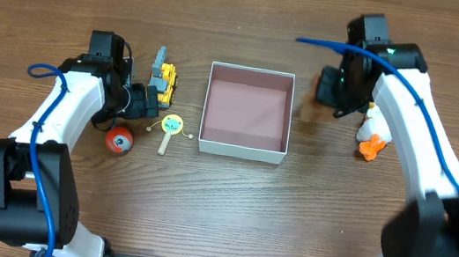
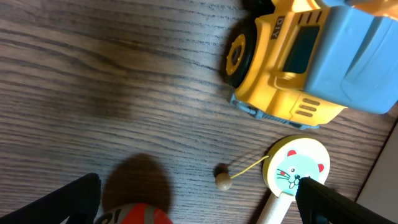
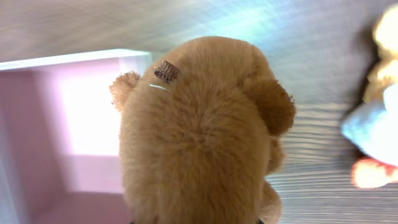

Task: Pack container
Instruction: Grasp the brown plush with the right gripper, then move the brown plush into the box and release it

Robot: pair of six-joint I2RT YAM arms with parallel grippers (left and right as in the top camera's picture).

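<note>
The container is a square white-walled box with a pink inside and nothing in it, at the table's middle. In the right wrist view its corner lies just left of the bear. My right gripper is shut on a brown teddy bear, held above the table just right of the container. The bear looks blurred from overhead and is mostly hidden by the fingers. My left gripper is open and low over the table, between a red ball and a cat-face rattle drum.
A yellow and blue toy truck stands left of the container, and fills the top right of the left wrist view. The red ball and the drum lie nearer the front. A white and orange duck toy lies far right.
</note>
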